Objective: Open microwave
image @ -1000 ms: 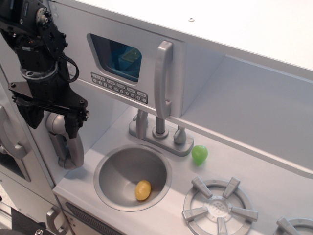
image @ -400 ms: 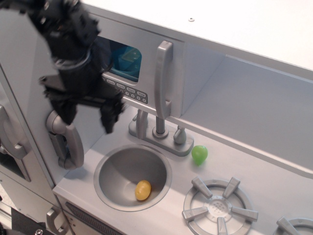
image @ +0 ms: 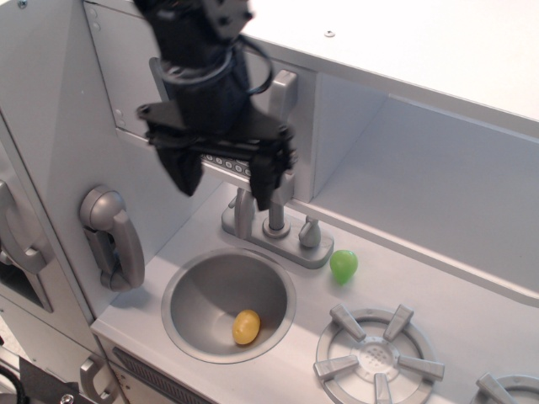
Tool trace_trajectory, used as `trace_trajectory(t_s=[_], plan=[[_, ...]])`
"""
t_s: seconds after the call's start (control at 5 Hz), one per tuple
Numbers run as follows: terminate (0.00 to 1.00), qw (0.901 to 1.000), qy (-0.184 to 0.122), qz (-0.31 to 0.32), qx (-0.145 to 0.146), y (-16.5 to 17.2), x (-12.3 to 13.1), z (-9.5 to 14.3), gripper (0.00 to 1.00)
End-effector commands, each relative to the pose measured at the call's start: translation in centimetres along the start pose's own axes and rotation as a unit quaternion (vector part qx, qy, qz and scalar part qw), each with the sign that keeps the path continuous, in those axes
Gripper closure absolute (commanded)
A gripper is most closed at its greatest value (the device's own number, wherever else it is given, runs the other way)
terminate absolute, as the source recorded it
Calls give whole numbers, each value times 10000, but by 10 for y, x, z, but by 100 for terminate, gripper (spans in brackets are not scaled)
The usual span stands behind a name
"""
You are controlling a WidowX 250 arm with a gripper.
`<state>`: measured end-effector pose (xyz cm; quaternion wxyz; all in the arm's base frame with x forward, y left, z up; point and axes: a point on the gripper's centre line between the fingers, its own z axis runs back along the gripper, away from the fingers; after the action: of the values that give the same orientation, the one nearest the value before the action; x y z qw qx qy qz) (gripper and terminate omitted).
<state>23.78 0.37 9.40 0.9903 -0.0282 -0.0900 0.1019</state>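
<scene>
Standing at the toy kitchen, I note the wall phone (image: 112, 238) at the far left, clear of the work. The gripper (image: 227, 178) hangs in front of the microwave (image: 126, 76), fingers spread wide and pointing down, holding nothing. The door appears shut. Its handle (image: 282, 139) runs vertically, top at 12 o'clock, and lies at about 2 o'clock from the gripper, just beside the right finger (image: 268, 181). Contact cannot be confirmed. Judgement: handle not yet grasped.
</scene>
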Motion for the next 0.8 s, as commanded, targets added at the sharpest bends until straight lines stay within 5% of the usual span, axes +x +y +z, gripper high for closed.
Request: trace_trajectory(t_s=[0.0,0.6], plan=[[0,9986,-435,-288,-88,-23,27,9,0],[0,9905,-1321,-147,350,-15,62,9,0]])
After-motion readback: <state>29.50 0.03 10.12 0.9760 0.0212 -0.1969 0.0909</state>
